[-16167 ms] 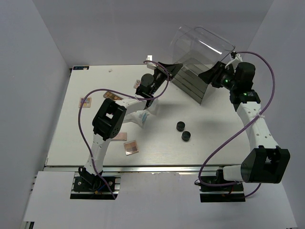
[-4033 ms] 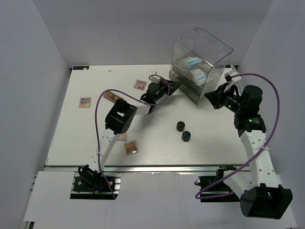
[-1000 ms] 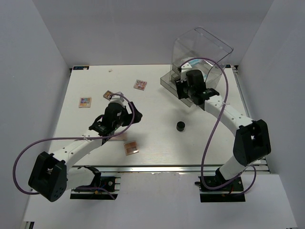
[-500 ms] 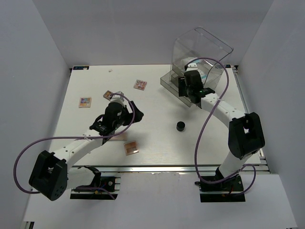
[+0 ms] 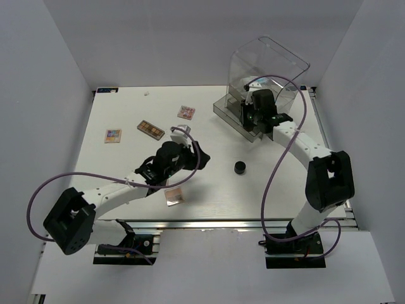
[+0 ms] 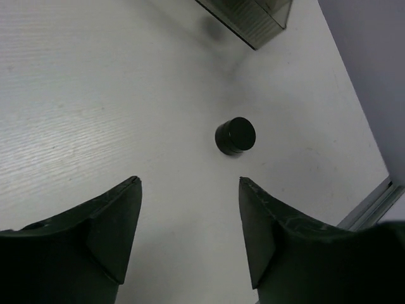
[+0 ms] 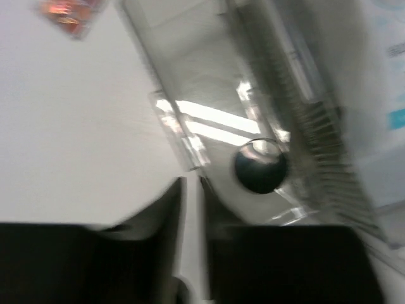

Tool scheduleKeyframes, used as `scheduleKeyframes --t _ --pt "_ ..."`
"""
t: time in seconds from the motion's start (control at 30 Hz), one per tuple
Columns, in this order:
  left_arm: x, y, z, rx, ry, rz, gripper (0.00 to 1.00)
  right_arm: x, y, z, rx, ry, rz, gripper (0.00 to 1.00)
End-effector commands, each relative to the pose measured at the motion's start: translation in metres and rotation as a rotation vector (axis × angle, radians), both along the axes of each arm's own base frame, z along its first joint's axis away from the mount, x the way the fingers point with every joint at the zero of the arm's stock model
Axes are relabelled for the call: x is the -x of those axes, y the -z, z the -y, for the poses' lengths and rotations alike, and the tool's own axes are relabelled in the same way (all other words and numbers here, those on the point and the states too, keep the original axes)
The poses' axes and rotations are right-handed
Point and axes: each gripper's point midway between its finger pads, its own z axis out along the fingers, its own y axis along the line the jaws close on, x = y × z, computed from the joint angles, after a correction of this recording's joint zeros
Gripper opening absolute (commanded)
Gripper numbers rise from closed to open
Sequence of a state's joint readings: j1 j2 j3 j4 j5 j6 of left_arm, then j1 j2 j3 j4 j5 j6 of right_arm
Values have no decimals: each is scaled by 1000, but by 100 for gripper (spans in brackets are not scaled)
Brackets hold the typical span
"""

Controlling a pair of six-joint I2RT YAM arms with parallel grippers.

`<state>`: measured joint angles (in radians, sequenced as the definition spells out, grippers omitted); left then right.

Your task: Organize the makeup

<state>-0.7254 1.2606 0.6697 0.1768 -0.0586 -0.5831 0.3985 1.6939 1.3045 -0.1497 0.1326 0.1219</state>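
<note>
One round black jar [image 5: 240, 167] [image 6: 236, 135] stands on the table. My left gripper [image 5: 197, 158] [image 6: 190, 185] hovers open and empty just left of it, with the jar ahead beyond the fingertips. A second black jar [image 7: 261, 166] lies in the pulled-out bottom drawer [image 5: 221, 107] [image 7: 190, 76] of the clear box [image 5: 269, 63]. My right gripper [image 5: 245, 120] [image 7: 192, 183] sits shut at that drawer's front corner, holding nothing I can see. A white blue-printed pouch [image 5: 256, 83] [image 7: 386, 57] rests in the box's top. Palettes [image 5: 184, 112] [image 5: 151, 129] [image 5: 112, 135] [image 5: 173, 195] lie scattered on the table.
The table's left edge meets the grey wall [image 5: 50, 126]. The near rail [image 5: 209, 223] runs along the front edge. A pink palette [image 7: 66, 12] shows blurred at the top left of the right wrist view.
My left gripper has swung right and nearer, toward the black jar on the table, uncovering the brown palette, and its jaws have narrowed a little. My right gripper's jaws have closed at the drawer.
</note>
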Motion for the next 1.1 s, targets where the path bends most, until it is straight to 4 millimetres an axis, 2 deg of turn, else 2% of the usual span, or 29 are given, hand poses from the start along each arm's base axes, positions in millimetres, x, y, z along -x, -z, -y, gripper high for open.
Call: scheduleKeyframes --t 0.0,0.03,0.07,0.1,0.13,0.17,0.2,0.23,0.27,0.3,0.33,0.37,0.4,0.47,0.5,0.57,0.6,0.67,0.7,0.73,0.77,0.87,0.9,0.97,1.03,1.07 --pt "-2 -32 34 31 102 138 70 40 -75 -41 -187 -394 100 6" --pt "2 -21 46 17 150 118 58 58 -79 -48 -251 -514 83 0" --pt "4 -17 53 13 175 112 50 68 -91 -47 -265 -556 106 0" --pt "7 -15 62 17 213 104 43 74 -94 -44 -243 -592 133 0" --pt "5 -17 70 15 232 109 38 79 -91 -40 -246 -605 136 0" --pt "10 -2 81 -13 266 79 34 83 -104 -34 -238 -591 185 0" --pt "10 0 86 -21 279 79 34 83 -108 -26 -232 -568 212 0" --pt "12 -4 97 -24 305 96 35 83 -113 -20 -221 -556 251 0" --pt "13 7 104 -44 319 80 38 87 -109 -14 -211 -545 258 0" --pt "13 11 108 -59 330 72 51 94 -125 -7 -197 -535 320 0" --pt "13 5 119 -69 348 93 57 91 -130 4 -176 -500 360 0" --pt "11 16 122 -106 342 82 64 99 -134 11 -167 -485 386 0" --pt "11 18 126 -121 344 85 81 102 -137 16 -160 -471 402 0" --pt "10 15 139 -145 361 95 95 107 -143 30 -145 -433 430 0" --pt "4 27 142 -184 341 82 98 109 -139 34 -144 -422 422 0" --pt "0 26 154 -217 351 72 98 111 -142 46 -144 -370 432 0" --pt "-2 40 158 -248 353 52 98 111 -138 51 -145 -352 423 0" --pt "-1 54 161 -307 352 21 98 111 -138 61 -147 -308 425 0" --pt "-6 47 169 -314 347 26 98 111 -137 65 -148 -294 422 0" --pt "-8 67 169 -366 338 1 98 110 -135 71 -148 -272 419 0" --pt "-11 66 172 -391 327 -8 98 111 -137 76 -154 -255 420 0" --pt "-16 92 167 -487 284 -47 98 112 -137 81 -157 -234 421 0" --pt "-20 89 171 -490 274 -41 98 111 -137 85 -162 -219 420 0" --pt "-25 100 165 -547 235 -53 97 111 -136 88 -168 -204 416 0" --pt "-31 97 167 -561 214 -44 96 110 -134 92 -176 -189 409 0" --pt "-33 104 164 -591 201 -52 96 110 -134 93 -176 -188 408 0"
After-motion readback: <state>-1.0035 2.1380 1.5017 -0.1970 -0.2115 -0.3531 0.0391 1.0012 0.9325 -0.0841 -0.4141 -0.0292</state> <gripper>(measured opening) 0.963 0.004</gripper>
